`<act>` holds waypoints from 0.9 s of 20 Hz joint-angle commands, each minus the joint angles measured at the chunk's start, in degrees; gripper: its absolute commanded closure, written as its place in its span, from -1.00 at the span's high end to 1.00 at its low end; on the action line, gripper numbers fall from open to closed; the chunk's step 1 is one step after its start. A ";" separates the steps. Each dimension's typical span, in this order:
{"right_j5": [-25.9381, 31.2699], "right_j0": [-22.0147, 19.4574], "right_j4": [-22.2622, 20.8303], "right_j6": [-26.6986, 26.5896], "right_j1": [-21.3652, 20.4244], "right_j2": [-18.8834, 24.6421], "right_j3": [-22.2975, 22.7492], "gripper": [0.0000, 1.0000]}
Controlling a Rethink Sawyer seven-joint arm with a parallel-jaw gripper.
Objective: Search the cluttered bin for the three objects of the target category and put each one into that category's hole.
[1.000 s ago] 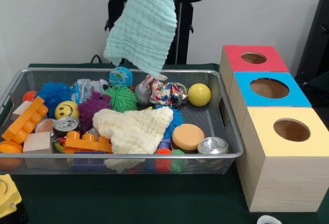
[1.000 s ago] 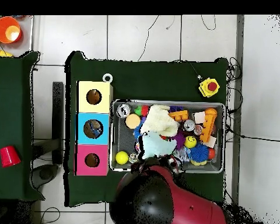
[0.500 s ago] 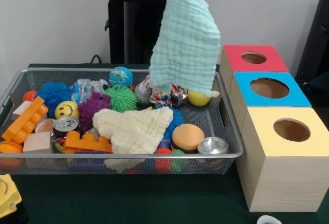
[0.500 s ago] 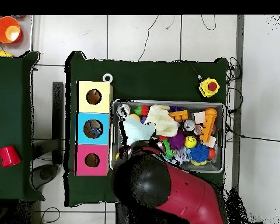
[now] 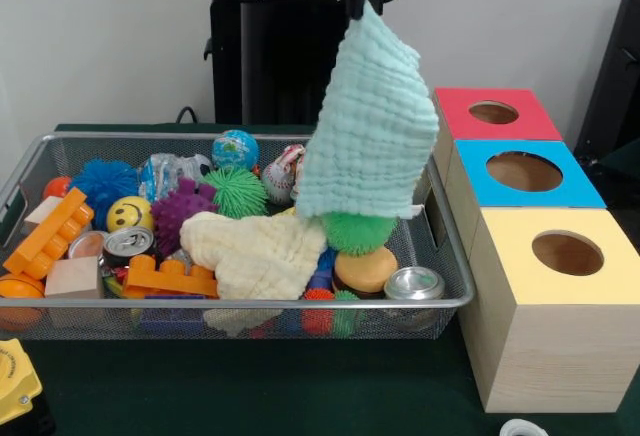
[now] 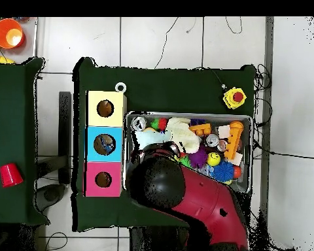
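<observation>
My gripper (image 5: 365, 4) is shut on the top corner of a mint-green cloth (image 5: 368, 126), which hangs over the right part of the wire mesh bin (image 5: 250, 304). Its lower hem drapes just above a green spiky ball (image 5: 357, 232). A cream cloth (image 5: 262, 251) lies folded in the bin's middle, among balls, cans and blocks. To the right stand three boxes with round holes: red (image 5: 495, 114), blue (image 5: 525, 171) and yellow (image 5: 565, 253). From overhead the red arm (image 6: 163, 186) covers the bin's (image 6: 188, 115) corner beside the red box (image 6: 103, 178), hiding the gripper.
The bin also holds an orange disc (image 5: 365, 266), a silver can (image 5: 414, 283), orange bricks (image 5: 170, 278), a smiley ball (image 5: 129, 214) and a purple spiky ball (image 5: 182, 211). A yellow button box (image 6: 234, 98) sits on the table; a red cup (image 6: 10, 174) stands on a side table.
The mint cloth has swung from above the bin's back toward the boxes and come lower and nearer. The arm has shifted with it, covering more of the bin from overhead.
</observation>
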 commanded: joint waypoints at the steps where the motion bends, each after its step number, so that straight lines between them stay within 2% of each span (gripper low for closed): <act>1: -9.33 -5.57 1.64 5.69 5.07 11.22 4.69 -1.00; 9: -13.26 -9.45 -2.39 5.39 8.60 15.22 4.29 -1.00; 18: -18.10 -12.12 -5.65 6.23 7.61 17.30 8.53 -1.00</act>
